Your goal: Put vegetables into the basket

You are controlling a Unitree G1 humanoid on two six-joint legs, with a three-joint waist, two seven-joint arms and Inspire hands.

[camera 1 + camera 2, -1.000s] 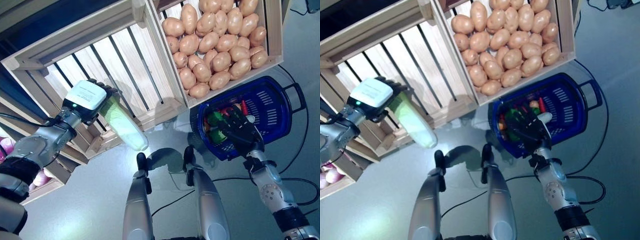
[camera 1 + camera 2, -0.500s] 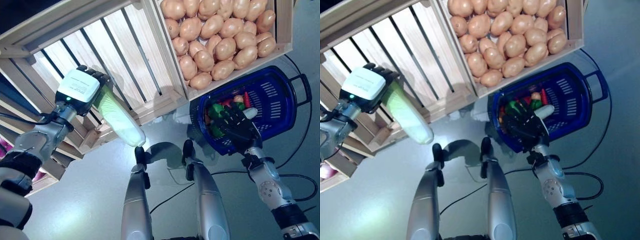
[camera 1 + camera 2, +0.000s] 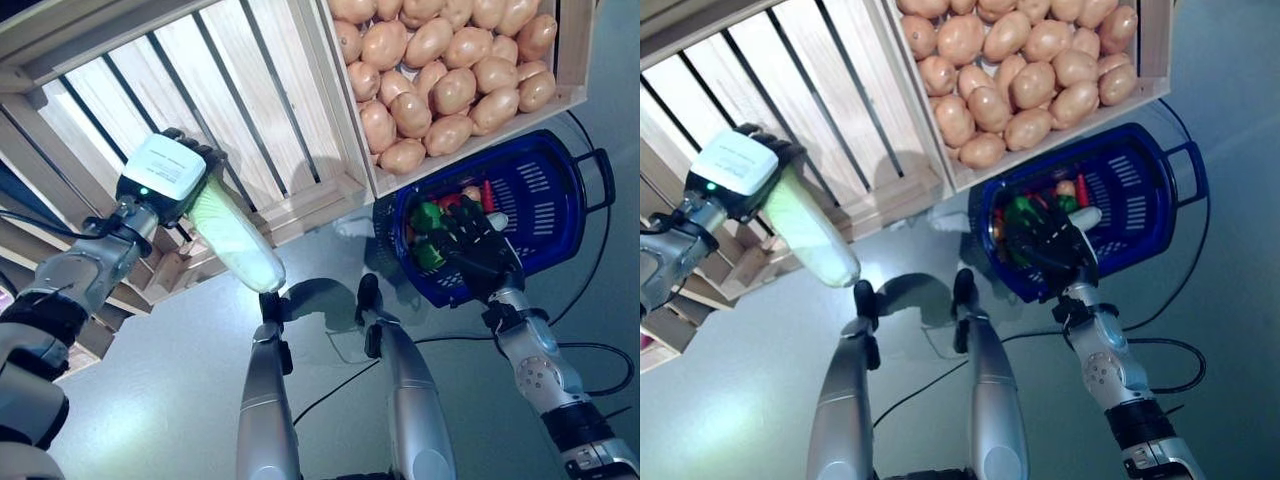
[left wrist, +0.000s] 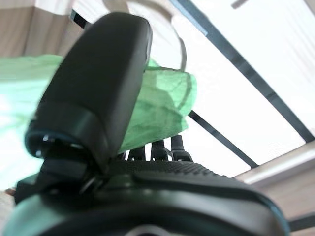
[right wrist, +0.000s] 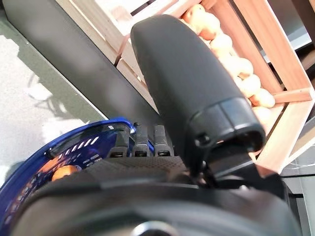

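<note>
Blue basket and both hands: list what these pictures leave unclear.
- Blue basket contents: in both eye views the right hand covers much of the inside; only green, red, orange and pale bits show.
- Right hand's fingers: whether they touch the rim is unclear in the right wrist view.
- Pale green vegetable: its upper end is hidden inside the left hand.

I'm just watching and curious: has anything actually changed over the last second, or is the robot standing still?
Little has changed. The whole view has shifted, so the camera moved. The left hand is still open around the pale green cabbage in front of the empty wooden crate, and the right hand is still open over the blue basket. The potatoes lie unchanged.
</note>
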